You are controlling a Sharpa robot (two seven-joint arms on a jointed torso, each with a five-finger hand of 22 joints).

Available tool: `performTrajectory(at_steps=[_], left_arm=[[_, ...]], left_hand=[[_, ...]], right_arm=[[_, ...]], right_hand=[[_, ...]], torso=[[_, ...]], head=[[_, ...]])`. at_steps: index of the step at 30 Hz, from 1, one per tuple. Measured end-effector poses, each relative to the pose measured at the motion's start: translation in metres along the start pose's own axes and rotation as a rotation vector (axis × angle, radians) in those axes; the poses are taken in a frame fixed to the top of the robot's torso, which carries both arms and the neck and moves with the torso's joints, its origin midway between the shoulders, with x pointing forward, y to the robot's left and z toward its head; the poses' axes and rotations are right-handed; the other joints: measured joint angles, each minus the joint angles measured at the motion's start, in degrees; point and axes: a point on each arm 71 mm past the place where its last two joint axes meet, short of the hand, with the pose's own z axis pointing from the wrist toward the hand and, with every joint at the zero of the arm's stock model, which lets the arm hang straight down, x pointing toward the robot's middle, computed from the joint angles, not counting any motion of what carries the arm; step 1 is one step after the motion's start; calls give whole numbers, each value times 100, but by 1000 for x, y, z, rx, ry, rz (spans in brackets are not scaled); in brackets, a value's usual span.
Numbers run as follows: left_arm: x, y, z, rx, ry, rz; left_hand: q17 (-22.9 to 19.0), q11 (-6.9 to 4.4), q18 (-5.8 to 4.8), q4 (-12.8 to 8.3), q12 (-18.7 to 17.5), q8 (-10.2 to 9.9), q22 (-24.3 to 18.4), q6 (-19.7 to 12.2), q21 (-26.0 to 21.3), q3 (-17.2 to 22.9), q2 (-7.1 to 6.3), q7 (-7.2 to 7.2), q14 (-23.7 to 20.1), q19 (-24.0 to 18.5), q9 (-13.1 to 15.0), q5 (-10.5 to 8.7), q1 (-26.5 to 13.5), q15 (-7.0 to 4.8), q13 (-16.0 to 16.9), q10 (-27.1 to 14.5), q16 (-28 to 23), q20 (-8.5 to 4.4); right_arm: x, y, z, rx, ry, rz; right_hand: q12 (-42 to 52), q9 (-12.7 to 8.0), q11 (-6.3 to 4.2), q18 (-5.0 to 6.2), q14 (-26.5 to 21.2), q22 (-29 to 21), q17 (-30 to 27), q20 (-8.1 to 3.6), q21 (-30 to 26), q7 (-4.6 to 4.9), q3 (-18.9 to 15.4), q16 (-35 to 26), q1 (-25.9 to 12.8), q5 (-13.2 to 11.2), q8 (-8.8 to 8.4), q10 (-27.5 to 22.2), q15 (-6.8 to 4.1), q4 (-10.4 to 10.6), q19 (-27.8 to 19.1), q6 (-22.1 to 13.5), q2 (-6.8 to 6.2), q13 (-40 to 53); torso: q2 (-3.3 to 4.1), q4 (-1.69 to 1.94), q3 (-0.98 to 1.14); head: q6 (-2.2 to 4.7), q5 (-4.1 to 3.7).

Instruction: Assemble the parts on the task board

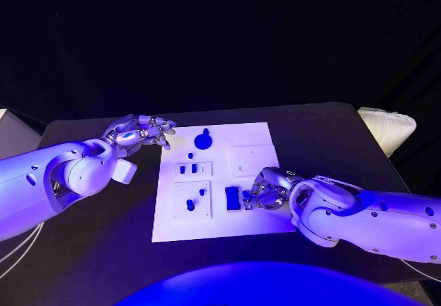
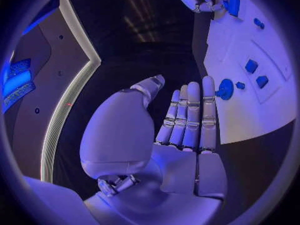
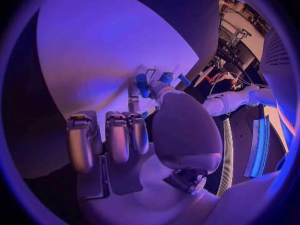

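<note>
Right hand [image 1: 262, 191] on task board [image 1: 248, 137], no writing legible

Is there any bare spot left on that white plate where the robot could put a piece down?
Yes: the task board's far right corner, and its near strip below the left plates. It is crowded around the right hand by the blue block, and near the left hand beside the round blue part.

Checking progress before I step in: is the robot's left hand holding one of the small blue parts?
No, the left hand is open-palmed with straight fingers, holding nothing.
</note>
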Motion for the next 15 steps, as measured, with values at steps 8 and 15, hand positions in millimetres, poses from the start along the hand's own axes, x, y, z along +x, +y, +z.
performTrajectory(at_steps=[8,15], left_arm=[[0,0,0,-2,-1,0],[-1,0,0,-4,-2,1]], left_hand=[[0,0,0,0,0,0,0,0,0,0,0,0,0,0,0,0,0,0,0,0,0,0],[0,0,0,0,0,-1,0,0,0,0,0,0,0,0,0,0,0,0,-1,0,0,0]], right_arm=[[1,1,-1,2,11,2],[2,1,-2,3,14,5]], right_hand=[[0,0,0,0,-21,-1,0,0,0,0,0,0,-74,23,0,0,-20,0,0,0,36,0],[0,11,0,1,-21,-1,0,-41,0,0,0,0,-499,34,45,0,-20,0,0,0,134,-1]], torso=[[0,-1,1],[0,-1,2]], head=[[0,4],[0,-12]])
